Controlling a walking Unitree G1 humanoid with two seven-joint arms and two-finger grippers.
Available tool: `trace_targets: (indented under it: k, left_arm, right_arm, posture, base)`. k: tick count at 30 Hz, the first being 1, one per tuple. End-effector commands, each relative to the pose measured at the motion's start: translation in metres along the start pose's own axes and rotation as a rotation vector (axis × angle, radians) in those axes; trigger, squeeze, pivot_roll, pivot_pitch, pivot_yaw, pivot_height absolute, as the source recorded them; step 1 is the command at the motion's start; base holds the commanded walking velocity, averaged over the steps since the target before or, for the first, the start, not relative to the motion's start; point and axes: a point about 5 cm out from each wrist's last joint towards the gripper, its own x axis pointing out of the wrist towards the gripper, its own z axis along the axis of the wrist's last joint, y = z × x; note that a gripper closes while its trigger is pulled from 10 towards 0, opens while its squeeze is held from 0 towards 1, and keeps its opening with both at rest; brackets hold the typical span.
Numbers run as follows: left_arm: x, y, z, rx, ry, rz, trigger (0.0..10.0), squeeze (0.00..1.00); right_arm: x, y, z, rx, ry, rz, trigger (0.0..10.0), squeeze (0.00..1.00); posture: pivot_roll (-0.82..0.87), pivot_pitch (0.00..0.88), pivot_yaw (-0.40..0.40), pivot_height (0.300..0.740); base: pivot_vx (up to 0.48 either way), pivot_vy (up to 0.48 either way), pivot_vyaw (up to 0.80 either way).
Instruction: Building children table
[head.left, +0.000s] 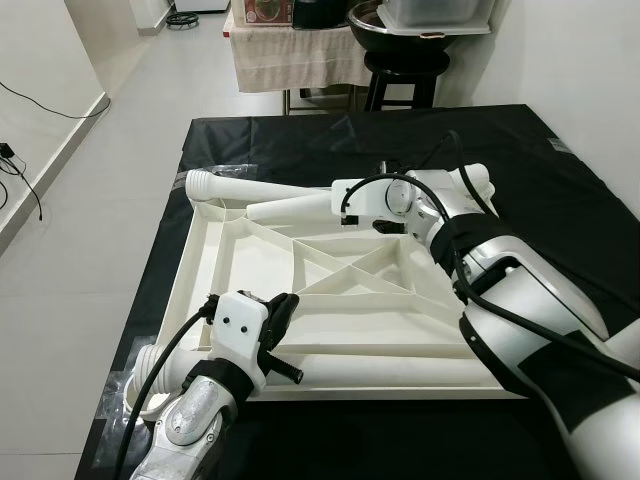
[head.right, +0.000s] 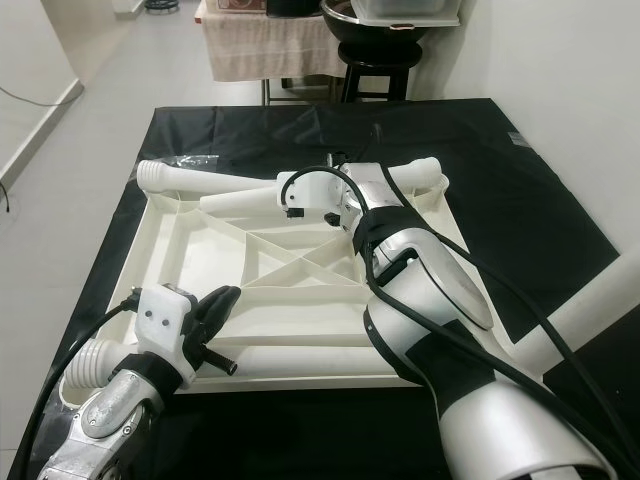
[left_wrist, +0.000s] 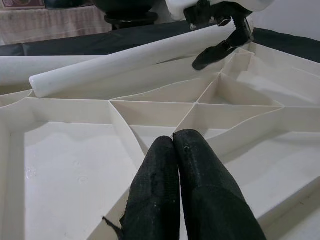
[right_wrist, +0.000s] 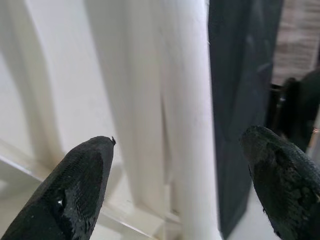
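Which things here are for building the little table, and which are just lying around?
For the table:
upturned white tabletop
white table legs
right gripper, open around a leg
left gripper, shut over the tabletop

Lying about:
black stool
cloth-covered table

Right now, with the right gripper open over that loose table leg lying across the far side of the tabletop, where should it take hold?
Grip the table leg mid-shaft, coming down from above with the right gripper straddling it. The shaft is a plain smooth cylinder lying nearly flat on the upturned tabletop, and its middle is exposed, so open fingers can likely close across its width there.
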Motion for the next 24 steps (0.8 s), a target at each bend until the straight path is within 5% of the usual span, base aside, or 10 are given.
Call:
trace_targets:
  k: [1, 2, 4, 5, 6, 10, 17, 22, 24]
  left_arm:
    - [-0.005, 0.003, -0.021, -0.013, 0.114, 0.019, 10.0, 0.00]
    - [-0.005, 0.003, -0.021, -0.013, 0.114, 0.019, 10.0, 0.00]
    - [-0.005, 0.003, -0.022, -0.013, 0.114, 0.018, 10.0, 0.00]
    - [-0.006, 0.003, -0.022, -0.012, 0.115, 0.017, 10.0, 0.00]
    - [-0.006, 0.003, -0.022, -0.012, 0.115, 0.017, 10.0, 0.00]
    - [-0.006, 0.003, -0.022, -0.011, 0.115, 0.014, 10.0, 0.00]
    - [-0.005, 0.002, -0.021, -0.009, 0.114, 0.008, 10.0, 0.00]
    - [-0.005, 0.003, -0.020, -0.006, 0.110, 0.015, 10.0, 0.00]
    - [-0.006, 0.003, -0.018, -0.014, 0.104, 0.023, 10.0, 0.00]
  right_arm:
    - [0.000, 0.003, 0.006, 0.058, -0.066, 0.051, 10.0, 0.62]
    - [-0.001, 0.002, 0.009, 0.094, -0.098, 0.072, 10.0, 0.27]
    - [-0.003, 0.000, 0.013, 0.137, -0.147, 0.094, 10.0, 0.27]
    - [-0.007, -0.004, 0.022, 0.225, -0.232, 0.119, 10.0, 0.00]
    - [-0.007, -0.004, 0.022, 0.225, -0.232, 0.119, 10.0, 0.00]
    - [-0.018, -0.023, 0.039, 0.563, -0.459, 0.089, 10.0, 0.00]
    - [-0.007, -0.013, 0.041, 0.858, -0.447, 0.005, 10.0, 0.00]
    - [0.003, 0.006, 0.043, 0.966, -0.400, 0.039, 10.0, 0.00]
    - [0.006, 0.011, 0.045, 1.117, -0.385, 0.039, 10.0, 0.00]
  posture:
    - [-0.04, 0.111, -0.022, 0.740]
    - [-0.04, 0.106, -0.021, 0.740]
    - [-0.04, 0.105, -0.021, 0.740]
    - [-0.04, 0.104, -0.021, 0.740]
    - [-0.04, 0.104, -0.021, 0.740]
    - [-0.04, 0.102, -0.016, 0.740]
    - [-0.03, 0.102, -0.014, 0.740]
    - [-0.03, 0.103, -0.013, 0.740]
    - [-0.02, 0.118, -0.022, 0.740]
  base:
    - [0.000, 0.000, 0.00]
    - [0.000, 0.000, 0.00]
    - [0.000, 0.000, 0.00]
    - [0.000, 0.000, 0.00]
    - [0.000, 0.000, 0.00]
    - [0.000, 0.000, 0.00]
    - [0.000, 0.000, 0.00]
    - [0.000, 0.000, 0.00]
    - [0.000, 0.000, 0.00]
